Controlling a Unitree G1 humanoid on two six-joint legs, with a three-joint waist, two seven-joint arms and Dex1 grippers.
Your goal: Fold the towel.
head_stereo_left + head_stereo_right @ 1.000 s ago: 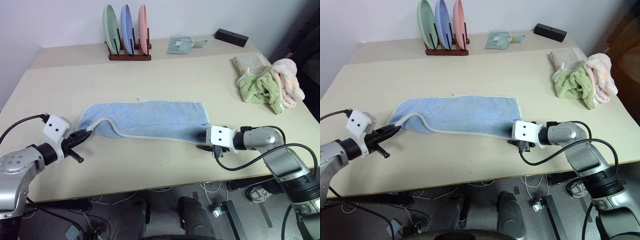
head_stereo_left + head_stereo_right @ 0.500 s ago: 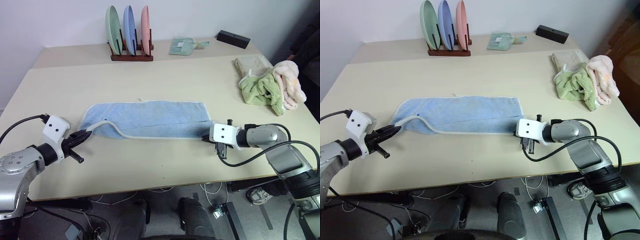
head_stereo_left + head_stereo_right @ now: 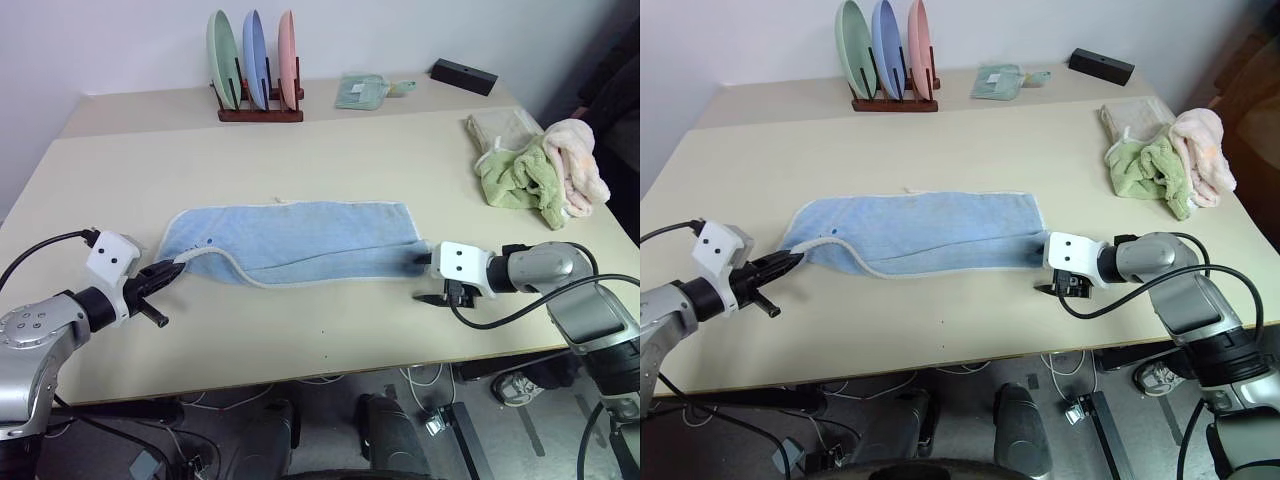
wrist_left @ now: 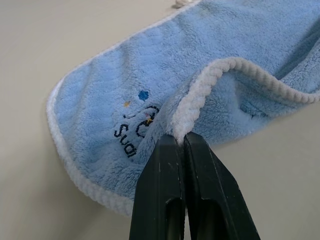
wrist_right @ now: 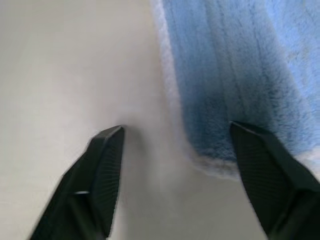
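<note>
Leftward, left end effector [image 4: 181,141] pinching towel [image 3: 300,240] hem, right end effector [image 5: 175,150] spread at its right end.

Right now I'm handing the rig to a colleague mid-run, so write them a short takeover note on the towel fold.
Left gripper: fingers shut on the whitish hem of the towel, close to its printed mark.
Right gripper: fingers open, straddling the towel's other end, holding nothing.
Towel: lies as a long strip across the table, with the near edge by the left gripper curled up and over.
Done: a lengthwise fold appears to be in place.
Left: probably grasp the right end, bring the ends together and flatten.
Plate rack and the other towels sit well away.
</note>
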